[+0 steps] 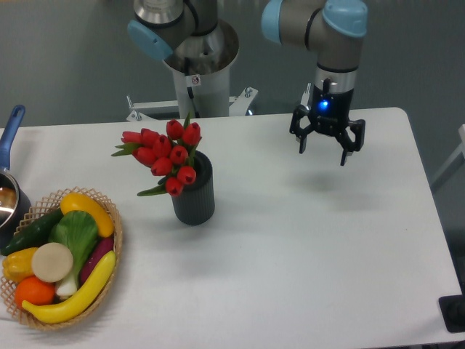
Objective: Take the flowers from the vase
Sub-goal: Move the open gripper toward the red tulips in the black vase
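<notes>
Pan (9, 156): sat at the far left edge of the frame, only partly in view, its blue handle angled up toward the upper right.
Basket (109, 280): a woven basket lay at the lower left of the desk, just right of the pan, filled with toy fruit and vegetables, among them a long yellow banana (73, 294) along its lower right rim, an orange (33, 291), a pale round slice (51, 262) and a dark green cucumber (33, 230).
Flowers (166, 156): the bunch of red tulip buds with green leaves stood in the vase, left of the frame's centre, leaning out to the upper left over the mouth.
Vase (195, 200): a dark ribbed cylinder, upright on the desk, right of the basket and apart from it.
Desk (305, 262): a white top that filled most of the frame.
Arm base (195, 65): a grey column with a blue-capped joint rose behind the desk at the upper centre.
Claw (324, 149): hung above the desk at the upper right of centre, pointing down, its fingers spread apart and clasping nothing, a blue light glowing on the wrist above; it was well to the right of the flowers and touched neither them nor the vase.
</notes>
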Robot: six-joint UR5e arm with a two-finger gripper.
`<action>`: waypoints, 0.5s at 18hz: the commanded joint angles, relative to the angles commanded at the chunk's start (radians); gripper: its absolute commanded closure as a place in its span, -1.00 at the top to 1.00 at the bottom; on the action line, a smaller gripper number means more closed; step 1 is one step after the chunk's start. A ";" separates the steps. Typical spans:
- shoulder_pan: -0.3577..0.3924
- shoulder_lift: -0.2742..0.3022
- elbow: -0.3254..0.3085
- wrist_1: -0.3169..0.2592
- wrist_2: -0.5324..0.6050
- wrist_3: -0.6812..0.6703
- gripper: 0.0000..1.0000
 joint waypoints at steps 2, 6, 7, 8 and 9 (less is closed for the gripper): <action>0.005 0.031 -0.034 0.000 -0.097 -0.003 1.00; 0.002 0.074 -0.077 -0.003 -0.253 -0.073 1.00; 0.003 0.078 -0.086 -0.005 -0.296 -0.078 1.00; 0.003 0.086 -0.100 -0.005 -0.330 -0.077 1.00; 0.003 0.101 -0.117 -0.003 -0.362 -0.080 1.00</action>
